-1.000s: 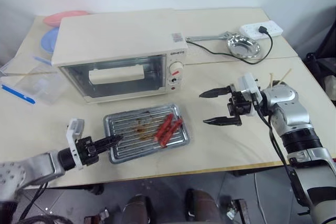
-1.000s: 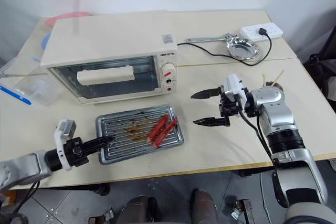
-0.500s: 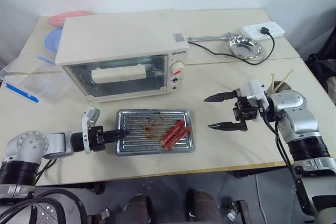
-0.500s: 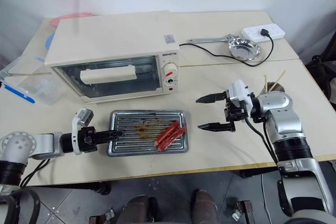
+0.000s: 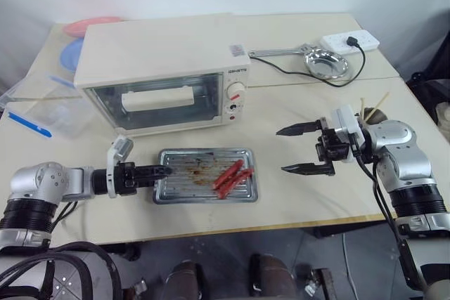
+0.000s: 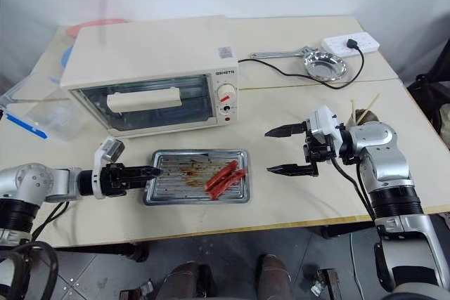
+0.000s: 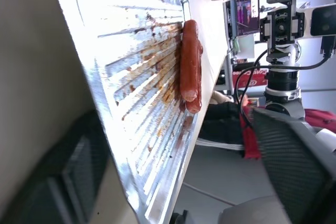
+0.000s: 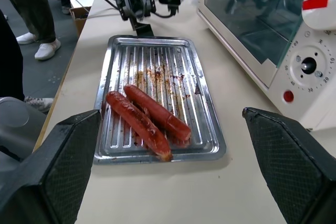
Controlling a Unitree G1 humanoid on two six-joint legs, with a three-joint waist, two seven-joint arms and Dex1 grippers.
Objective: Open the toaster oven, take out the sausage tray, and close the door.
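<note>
Left gripper [image 5: 157,171] down at the nine o'clock end of the sausage tray [image 5: 184,185], fingers spread apart on either side of the short rim, clamped on nothing. Right gripper [image 5: 306,149] out at three o'clock of the tray, well apart from it, fingers wide and empty.

Tray flat on the counter [image 5: 295,201], at six o'clock of the toaster oven [image 5: 155,50], just in front of it. Two or three red sausages [image 5: 230,175] bunched toward the three o'clock end, lying loose across the ridges. Door [image 5: 204,96] up against the oven front, cream handle [image 5: 156,98] across the glass. Looks shut, so probably little left to do.

On handling: looks like thin sheet metal, so stiff and light. Shows brown grease on the ridges, so likely slick. Best taken by the raised rim on a short end, pinched above and below. Needs keeping level, or the sausages could roll and slide off. Could tip toward the loaded three o'clock end when held from nine.
</note>
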